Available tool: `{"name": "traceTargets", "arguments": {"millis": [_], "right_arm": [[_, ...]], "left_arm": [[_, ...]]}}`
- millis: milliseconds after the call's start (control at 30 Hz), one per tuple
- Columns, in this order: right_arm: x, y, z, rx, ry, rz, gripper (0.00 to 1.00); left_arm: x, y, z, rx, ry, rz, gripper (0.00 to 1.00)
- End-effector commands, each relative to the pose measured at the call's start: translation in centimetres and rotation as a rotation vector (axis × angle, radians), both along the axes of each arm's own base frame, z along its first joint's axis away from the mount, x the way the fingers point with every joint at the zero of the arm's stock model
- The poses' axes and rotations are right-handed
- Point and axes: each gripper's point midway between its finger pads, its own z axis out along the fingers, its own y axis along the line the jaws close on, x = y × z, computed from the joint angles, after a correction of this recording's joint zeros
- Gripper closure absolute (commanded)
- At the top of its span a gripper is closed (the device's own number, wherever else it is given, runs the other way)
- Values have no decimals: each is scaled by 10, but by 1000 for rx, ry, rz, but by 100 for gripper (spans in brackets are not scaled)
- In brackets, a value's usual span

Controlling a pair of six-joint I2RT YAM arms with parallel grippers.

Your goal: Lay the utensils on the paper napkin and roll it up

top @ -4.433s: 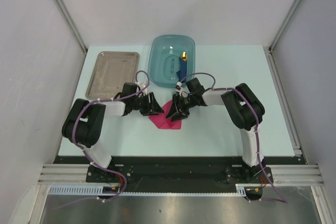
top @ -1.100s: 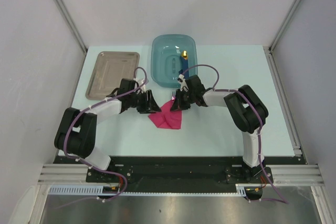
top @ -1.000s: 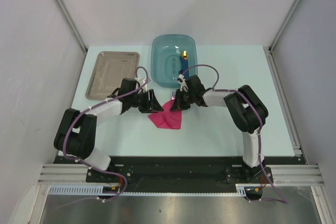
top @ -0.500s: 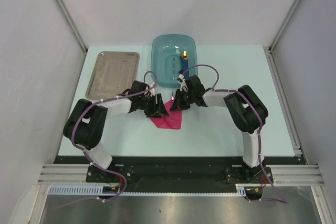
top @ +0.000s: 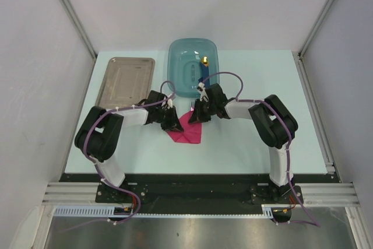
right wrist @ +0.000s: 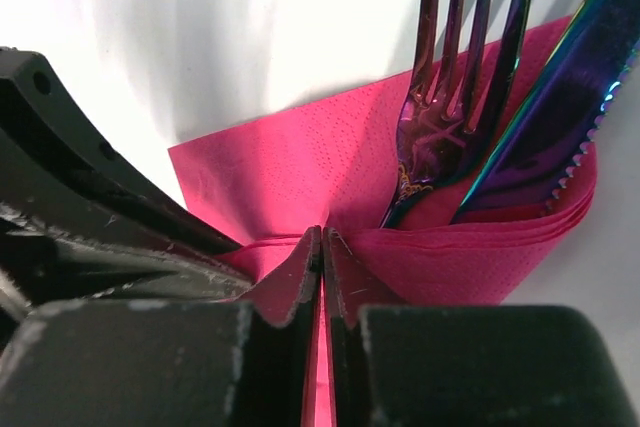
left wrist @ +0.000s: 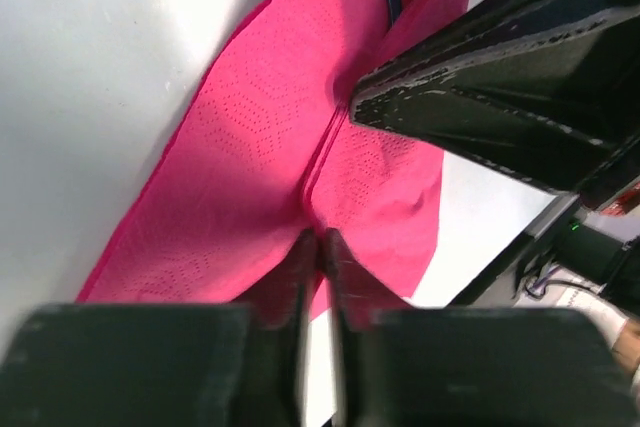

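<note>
Napkin (top: 187, 132) sits mid-tabletop (top: 245, 144), with the fork (right wrist: 440, 117) and knife (right wrist: 540, 137) tucked in its fold, heads poking out. Right jaws pinch the fold's edge, and left jaws look pressed shut on the opposite side. Danger: opposing tugs could tear the thin paper, or slack could let the cutlery slide out.

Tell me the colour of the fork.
The fork is iridescent purple with blue-green glints; the right wrist view shows it best.
</note>
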Motion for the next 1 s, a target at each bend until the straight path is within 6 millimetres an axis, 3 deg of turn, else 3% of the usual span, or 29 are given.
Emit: {"name": "traceTargets", "arguments": {"millis": [0,233,333,500,767,967], "right_arm": [[-3,4,22,33,9,-22,90],[9,1,87,144,-58,-40,77],[11,-3,97,115,-115,-7,75],[5,-9,79,15,-146,31,78],[2,0,40,-97,-148,65,85],[4,1,27,-136,-169,67,87]], "left_arm": [[10,-3,11,-1,-39,0,96],[12,4,19,18,-83,4,100],[12,8,20,35,-92,10,100],[12,15,15,68,-90,16,100],[11,23,7,107,-72,23,100],[11,22,5,104,-71,22,100]]}}
